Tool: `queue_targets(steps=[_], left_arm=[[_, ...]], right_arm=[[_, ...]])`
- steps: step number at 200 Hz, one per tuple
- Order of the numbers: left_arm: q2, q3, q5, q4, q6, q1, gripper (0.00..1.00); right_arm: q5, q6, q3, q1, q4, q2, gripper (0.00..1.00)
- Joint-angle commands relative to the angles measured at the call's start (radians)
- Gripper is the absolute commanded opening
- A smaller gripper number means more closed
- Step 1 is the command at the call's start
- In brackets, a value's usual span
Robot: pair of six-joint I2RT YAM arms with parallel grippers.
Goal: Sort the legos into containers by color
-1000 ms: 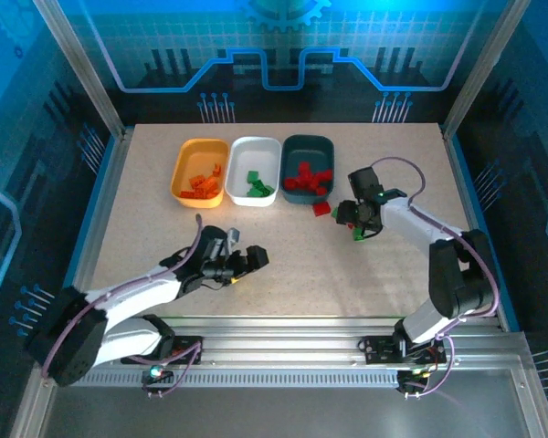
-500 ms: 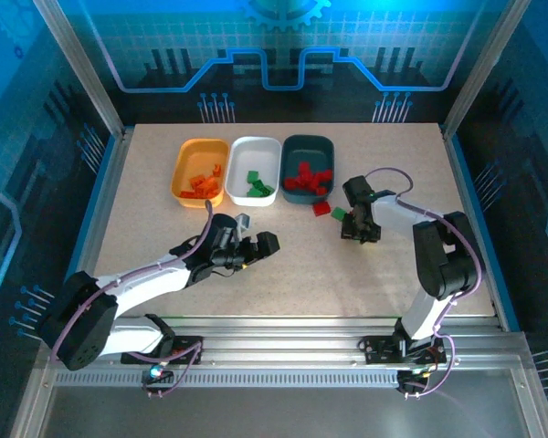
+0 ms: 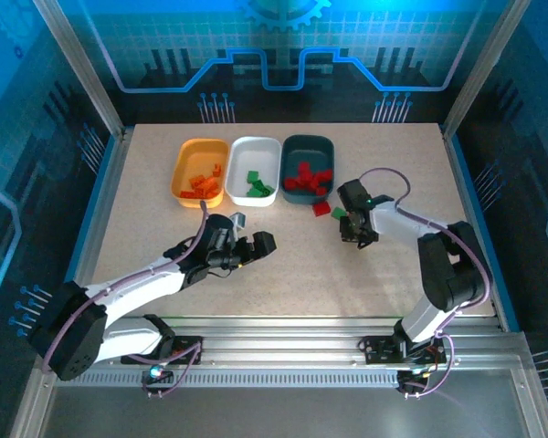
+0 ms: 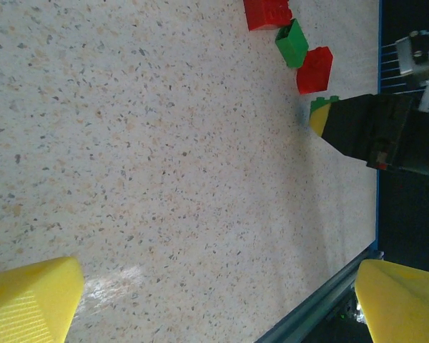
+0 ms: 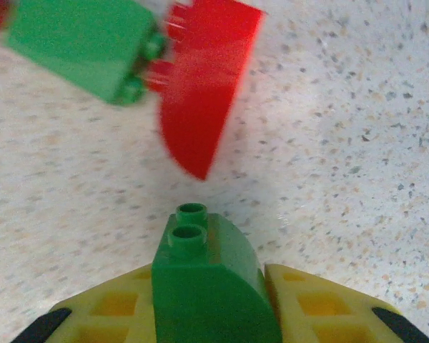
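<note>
A rounded green lego (image 5: pixel 207 279) is clamped between the yellow fingers (image 5: pixel 322 307) of the right pincer (image 5: pixel 209 314), studs turned up toward the wrist camera. Just beyond it lies a blurred red lego (image 5: pixel 200 93), with a loose green lego (image 5: pixel 86 43) right beside that and a far red lego (image 4: pixel 267 13) next along.

The bench is pale beige with fine speckles. Aluminium posts (image 3: pixel 78 64) and blue-lit wall panels (image 3: pixel 274 55) close it in.

The right arm (image 3: pixel 438 265) rises from its base at the near edge, folds at the elbow and reaches left, wrist dropped low just in front of the trays. The left arm (image 3: pixel 137 287) stretches low across the bench toward the middle. The left pincer (image 3: pixel 263 243) is spread wide with nothing between its fingers.

At the far side three trays stand in a row, touching or nearly so. The orange tray (image 3: pixel 184 162) holds orange legos, the white tray (image 3: pixel 256 148) green ones, and the teal tray (image 3: pixel 308 146) red ones.
</note>
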Motion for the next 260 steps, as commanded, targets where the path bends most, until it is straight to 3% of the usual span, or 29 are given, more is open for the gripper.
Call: queue_targets(steps=[1,27,44,58,85,115,126,146,172,197,219,244,260], left_arm=[[-0.069,-0.017,-0.028,-0.065,0.024,0.05,0.99],[-0.182,-0.076,-0.002,-0.136,-0.066,0.276,0.99],[-0.23,-0.119,0.006,-0.189,-0.141,0.438,0.99],[-0.235,-0.153,0.026,-0.19,-0.152,0.512,0.99],[-0.205,-0.16,0.16,-0.188,-0.108,0.533,0.99],[-0.209,-0.148,0.194,-0.24,-0.053,0.532,0.99],[-0.215,-0.152,0.2,-0.236,-0.048,0.532,0.99],[-0.21,-0.142,0.208,-0.227,-0.032,0.532,0.99],[-0.179,-0.129,0.234,-0.201,-0.024,0.53,0.99],[-0.166,-0.132,0.243,-0.16,-0.034,0.506,0.99],[-0.164,-0.135,0.207,-0.132,-0.029,0.426,0.99],[-0.125,-0.126,0.146,-0.074,-0.023,0.289,0.99],[-0.068,-0.102,0.115,-0.042,-0.026,0.215,0.99]], right_arm=[[0.025,0.007,0.022,0.081,-0.025,-0.082,0.26],[-0.04,0.006,0.154,0.234,0.044,-0.042,0.27],[-0.049,-0.027,0.307,0.308,0.1,0.085,0.27],[-0.051,-0.05,0.453,0.329,0.125,0.22,0.27],[-0.036,-0.068,0.762,0.327,0.083,0.472,0.27],[-0.044,-0.082,1.083,0.312,-0.046,0.674,0.3],[-0.037,-0.078,1.23,0.305,-0.149,0.759,0.34],[-0.021,-0.099,1.377,0.306,-0.241,0.821,0.49],[-0.002,-0.109,1.272,0.31,-0.184,0.709,0.56],[0.058,-0.108,0.986,0.307,-0.068,0.477,0.56],[0.119,-0.115,0.674,0.269,0.003,0.276,0.56],[0.122,-0.103,0.476,0.177,-0.158,0.149,0.59],[0.208,-0.129,0.425,0.154,-0.252,0.13,0.6]])
